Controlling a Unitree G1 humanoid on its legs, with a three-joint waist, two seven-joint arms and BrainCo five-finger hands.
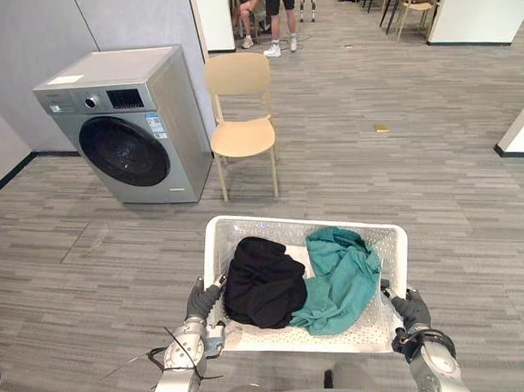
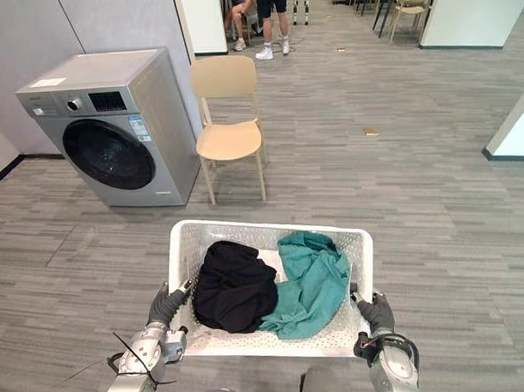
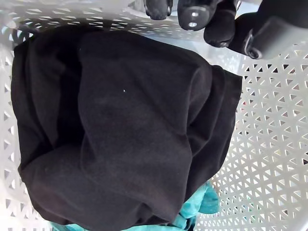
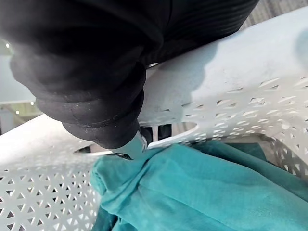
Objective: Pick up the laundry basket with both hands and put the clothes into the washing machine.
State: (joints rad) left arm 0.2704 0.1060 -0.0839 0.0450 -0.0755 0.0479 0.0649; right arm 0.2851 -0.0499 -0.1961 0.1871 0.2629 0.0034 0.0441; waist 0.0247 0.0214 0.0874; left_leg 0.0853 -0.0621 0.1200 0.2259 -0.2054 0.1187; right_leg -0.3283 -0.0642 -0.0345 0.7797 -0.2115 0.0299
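I hold a white perforated laundry basket point(image 1: 302, 221) in front of me, above the grey floor. A black garment point(image 1: 263, 282) lies in its left half and a teal garment point(image 1: 342, 275) in its right half. My left hand point(image 1: 201, 300) is curled over the basket's left rim; its dark fingertips point(image 3: 195, 14) show above the black garment point(image 3: 125, 130). On the right rim my right hand point(image 1: 412, 309) grips the handle slot, seen close up as the right hand point(image 4: 96, 72) over the teal cloth point(image 4: 202, 192). The grey washing machine point(image 1: 122, 123) stands ahead to the left, door closed.
A beige chair point(image 1: 241, 136) stands just right of the washing machine. A person's legs point(image 1: 279, 19) show at the far back, with more chairs point(image 1: 417, 1) beyond. A small yellow object point(image 1: 381, 128) lies on the floor. A white wall corner point(image 1: 522, 135) juts in at right.
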